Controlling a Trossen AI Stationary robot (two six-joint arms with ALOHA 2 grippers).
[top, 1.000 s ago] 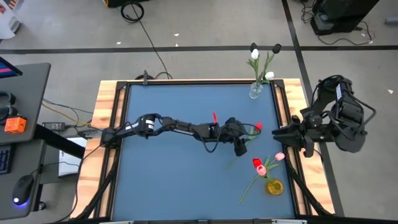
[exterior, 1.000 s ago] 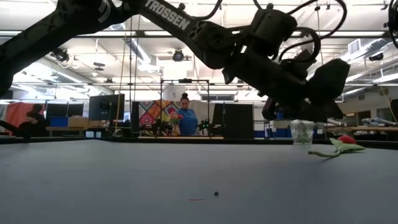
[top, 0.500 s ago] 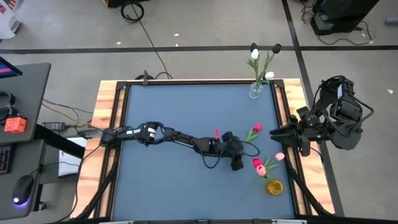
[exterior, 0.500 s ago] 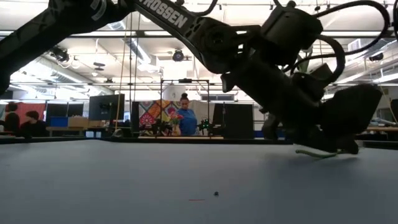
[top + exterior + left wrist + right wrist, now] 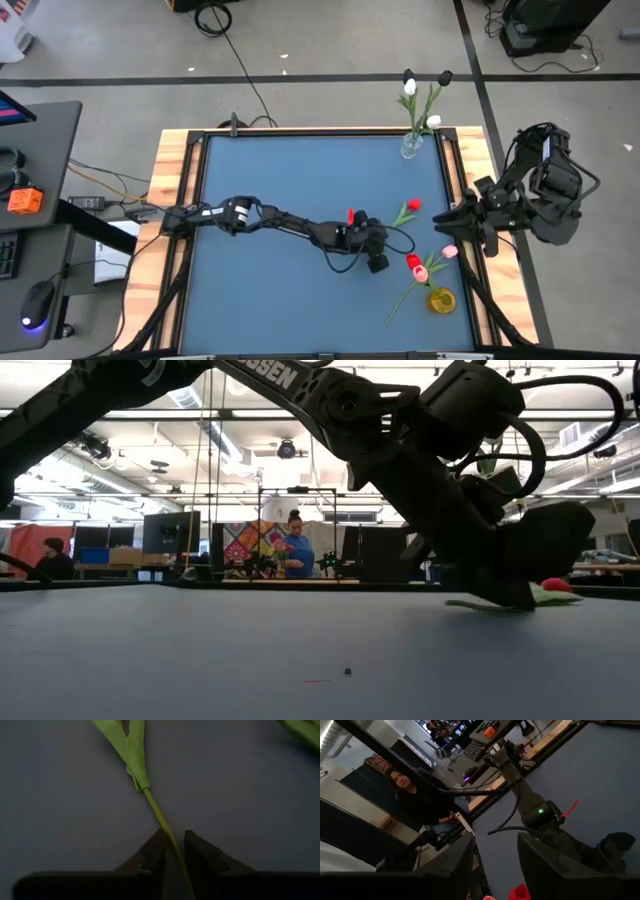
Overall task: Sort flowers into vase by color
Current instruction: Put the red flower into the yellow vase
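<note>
Left gripper [image 5: 377, 262] is down low on the blue surface [image 5: 270, 190], right of centre, closing on the stem [image 5: 161, 817] of a loose red tulip [image 5: 412, 205]. In the left wrist view the stem runs straight between the two fingertips [image 5: 155, 851], which sit tight either side of it with only a sliver of gap. Reads as a pinch just landing; can't say it's fully clamped yet. Grip is at the bare lower stem, below the leaves [image 5: 127, 745], likely so the head stays free and the stem end can go into a vase first. In the low view the gripper [image 5: 520, 595] sits at surface level, with the tulip lying flat beside it.

Yellow vase [image 5: 441, 299] at the front right holds red and pink tulips [image 5: 428, 264], leaning over toward the centre. Clear vase [image 5: 411, 146] at the back right edge holds white and black ones [image 5: 422, 82]. The red one could be bound for either vase.

Right arm waits off the right edge, its gripper [image 5: 449, 214] over the frame rail, fingers [image 5: 547, 870] apart and holding nothing. It is parked clear, so the left arm has room.

Risk: a thin stem may slip or twist in the pinch, and the leaning tulips crowd the yellow vase's mouth. A person [image 5: 412, 795] sits beyond the surface, not involved.
</note>
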